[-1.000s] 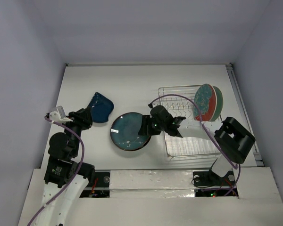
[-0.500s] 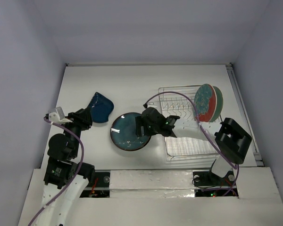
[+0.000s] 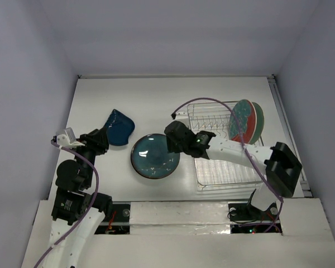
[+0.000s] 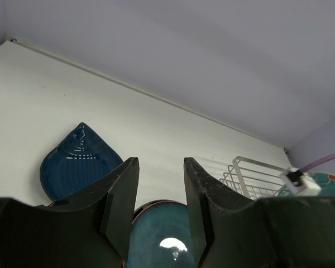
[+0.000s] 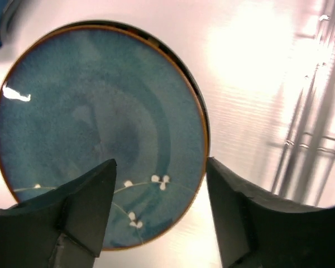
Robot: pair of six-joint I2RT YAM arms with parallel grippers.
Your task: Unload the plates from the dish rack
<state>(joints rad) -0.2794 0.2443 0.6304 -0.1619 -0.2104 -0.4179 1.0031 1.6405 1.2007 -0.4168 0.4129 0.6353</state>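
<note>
Flat on the white bench (image 3: 156,100), near the middle: a round teal plate (image 3: 151,159), face up, out of the rack. Shiny, with a brown rim and tiny white flowers near one side.

Right over its right edge: the right pincer (image 3: 173,145), pointing down. Spread wide, holding nothing. In the right wrist view, two dark fingers (image 5: 84,206) low in the picture, with the teal plate under them. Plate rim just by the tip of one finger, the rest of the plate filling the gap and running out past the other finger. Touching the plate or just above it: cannot tell.

To the left of the teal plate, apart from it: a dark blue plate (image 3: 119,127), also flat on the bench, pointed at one end like a leaf. Close by its near left side: the left pincer (image 3: 100,137). Spread a little, with nothing in the gap. In the left wrist view, blue plate ahead and to the left of the fingers, teal plate ahead and low between them.

To the right of the teal plate: the silver wire rack (image 3: 223,167). Standing on edge in its far right corner: two upright plates (image 3: 244,118), close together. Front one pale green with specks and a red edge, back one green. Both well apart from the right pincer, which hangs just past the rack's left side.
</note>
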